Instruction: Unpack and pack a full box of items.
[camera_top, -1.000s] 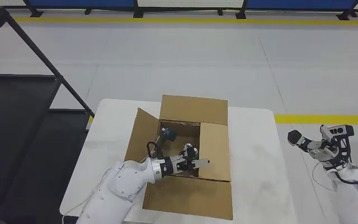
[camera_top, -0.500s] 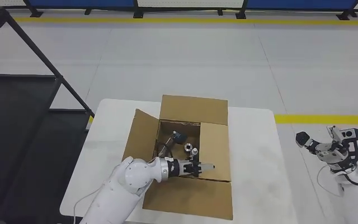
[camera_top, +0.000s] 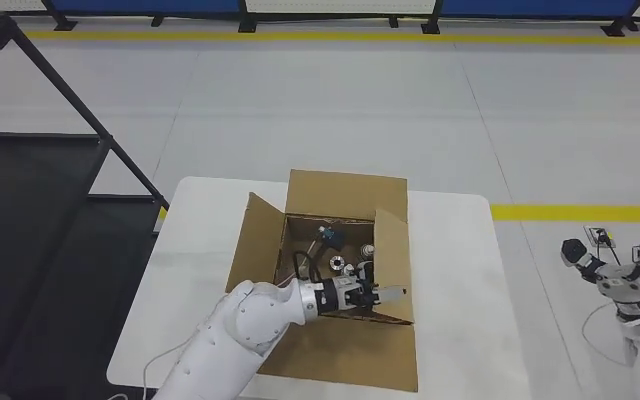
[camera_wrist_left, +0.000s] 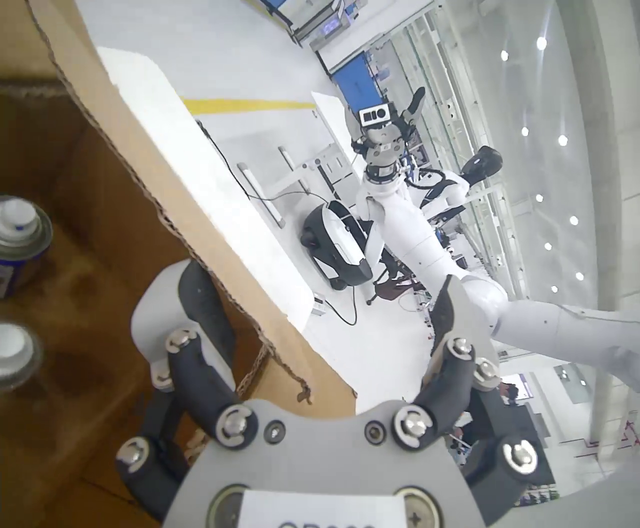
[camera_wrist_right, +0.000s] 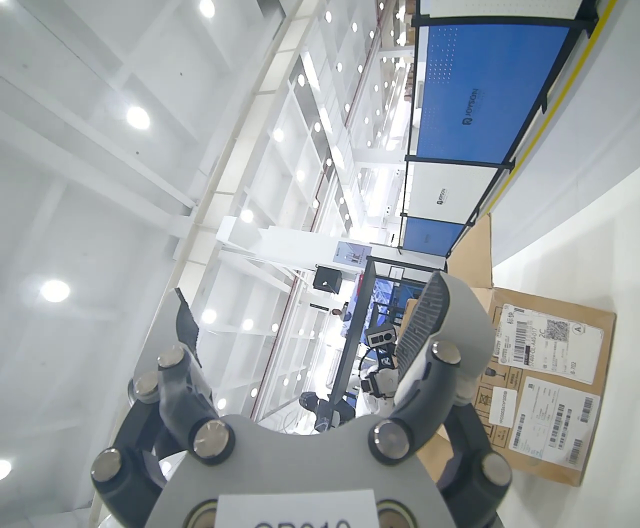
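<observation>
1. Brown cardboard box sits mid-way on the white table, mouth facing up. The opening looks close to square, so I cannot tell its long axis. Its sides lie slightly skewed to the table edges.
2. Flaps: the far one stands up and back, the left one leans outward, and the near one lies flat on the table toward the robot. The right-hand flap is part-raised and tilts in over the opening. Its long axis runs far to near along the box's right wall.
3. Left gripper is at the near end of the right-hand flap, pointing toward the table's right side. Its fingers are spread wide and straddle the flap's torn edge. One finger is on the inner face, close against the board. The other is outside the flap, with a gap to it. It has no grip on the flap.
4. Contents inside the box: two silver cans with white caps stand upright, caps up, near the right wall. A small blue-topped item sits toward the far wall; what it is cannot be told.
5. Right gripper is well off the table's right edge, raised and pointing upward. Its fingers are apart with nothing between them.
</observation>
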